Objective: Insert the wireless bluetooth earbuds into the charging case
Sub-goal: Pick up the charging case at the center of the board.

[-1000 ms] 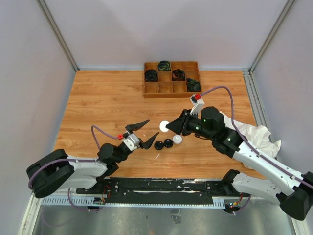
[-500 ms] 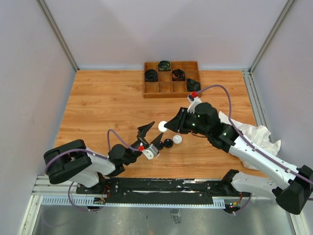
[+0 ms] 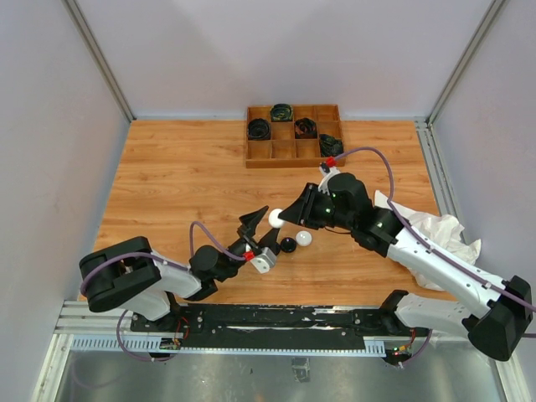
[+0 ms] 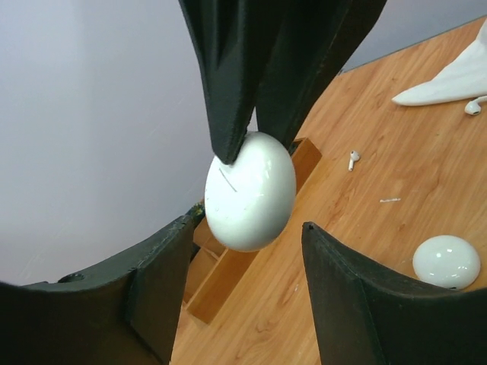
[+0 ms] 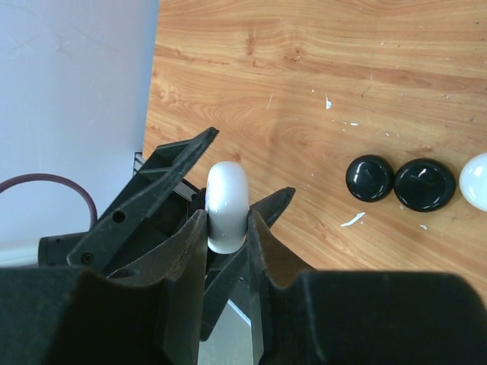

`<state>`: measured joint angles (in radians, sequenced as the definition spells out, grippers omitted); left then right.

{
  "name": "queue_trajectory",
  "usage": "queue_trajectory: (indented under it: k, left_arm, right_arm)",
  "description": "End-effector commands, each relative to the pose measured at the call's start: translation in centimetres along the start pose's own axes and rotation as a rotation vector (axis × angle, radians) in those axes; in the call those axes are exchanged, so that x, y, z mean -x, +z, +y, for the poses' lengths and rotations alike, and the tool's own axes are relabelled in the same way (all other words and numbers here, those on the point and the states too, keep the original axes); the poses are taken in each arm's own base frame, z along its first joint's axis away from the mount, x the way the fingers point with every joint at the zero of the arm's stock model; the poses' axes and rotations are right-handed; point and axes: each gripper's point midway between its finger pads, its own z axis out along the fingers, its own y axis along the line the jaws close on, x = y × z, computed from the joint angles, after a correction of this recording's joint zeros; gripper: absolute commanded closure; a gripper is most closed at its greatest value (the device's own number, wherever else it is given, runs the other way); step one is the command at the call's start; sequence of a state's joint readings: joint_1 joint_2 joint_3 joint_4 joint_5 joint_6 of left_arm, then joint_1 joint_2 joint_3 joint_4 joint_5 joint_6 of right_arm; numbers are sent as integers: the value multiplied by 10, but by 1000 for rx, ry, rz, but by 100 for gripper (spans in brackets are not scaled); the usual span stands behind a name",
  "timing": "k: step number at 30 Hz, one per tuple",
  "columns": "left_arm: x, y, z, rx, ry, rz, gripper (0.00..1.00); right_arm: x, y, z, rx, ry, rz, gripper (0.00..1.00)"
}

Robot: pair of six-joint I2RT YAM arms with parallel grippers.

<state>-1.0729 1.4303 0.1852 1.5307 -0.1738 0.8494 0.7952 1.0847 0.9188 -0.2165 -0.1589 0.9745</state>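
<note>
— Two grippers meet over the middle of the table (image 3: 167,176). What does the right gripper (image 5: 227,220) have?

— It pinches a white case (image 4: 251,190) edge-on between both fingers, up off the wood.

— And the left gripper (image 3: 260,232)?

— Spread wide, one finger on each side of that case. A second white case (image 3: 303,238) lies on the boards, and the finger on that side stands apart from the held shell. The other finger is so near it that I cannot tell whether they touch.

— Where are the earbuds?

— One white earbud (image 4: 353,159) lies loose on the wood beyond the held case. A second earbud (image 4: 473,106) sits right at the hem of the cloth (image 4: 449,76).

— What crowds the spot?

— Two black cases (image 5: 370,178) lie side by side, in a row with the second white case, near the table's front edge.

— And open room?

— Bare wood stretches over the left half, and between the grippers and the wooden tray (image 3: 293,134), which sits against the far edge. The cloth spills over the right edge.
</note>
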Motion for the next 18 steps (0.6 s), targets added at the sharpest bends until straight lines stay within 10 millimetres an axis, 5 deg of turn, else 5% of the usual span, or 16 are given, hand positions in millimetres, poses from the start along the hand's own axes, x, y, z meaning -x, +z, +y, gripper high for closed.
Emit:
queue_trajectory:
  k: [1, 8, 14, 18]
  left_arm:
    - [48, 8, 41, 170, -2, -183, 37]
    - [45, 14, 44, 196, 32, -154, 44]
    - [41, 13, 43, 201, 68, -128, 61]
    - [36, 12, 40, 196, 84, -107, 72]
  right_arm:
    - [11, -3, 8, 7, 57, -8, 99]
    - [4, 2, 6, -5, 99, 26, 99]
    - [5, 1, 3, -17, 125, 12, 98]
    - [8, -2, 5, -14, 128, -5, 83]
